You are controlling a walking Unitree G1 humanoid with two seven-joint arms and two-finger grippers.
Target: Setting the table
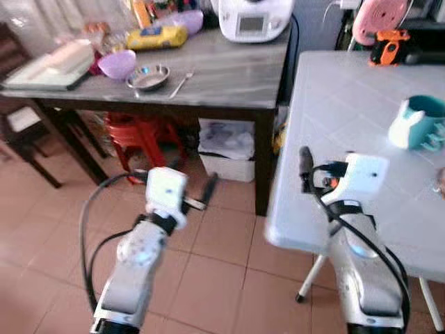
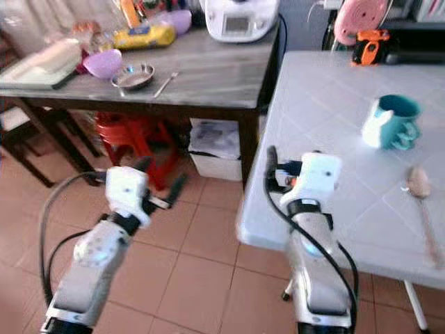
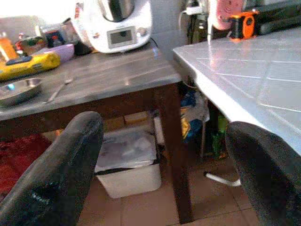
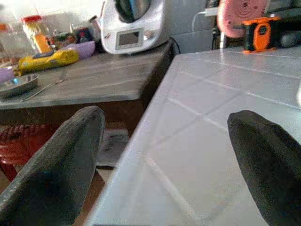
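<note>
On the dark wooden table (image 1: 229, 80) ahead lie a purple bowl (image 1: 117, 64), a small steel bowl (image 1: 148, 76) and a fork (image 1: 182, 82). The white tiled table (image 1: 334, 111) on my right carries a teal mug (image 1: 421, 122) and a wooden spoon (image 2: 421, 186). My left gripper (image 2: 160, 175) hangs open over the floor in front of the dark table, holding nothing. My right gripper (image 4: 167, 117) is open and empty at the near left corner of the white table, just above its edge.
At the back of the dark table stand a white kitchen appliance (image 1: 254, 19), a yellow packet (image 1: 154, 37) and a pale tray (image 1: 49, 66). Under it sit a red stool (image 1: 142, 136) and a white bin (image 1: 226, 149). An orange tool (image 1: 389, 47) lies at the white table's far edge.
</note>
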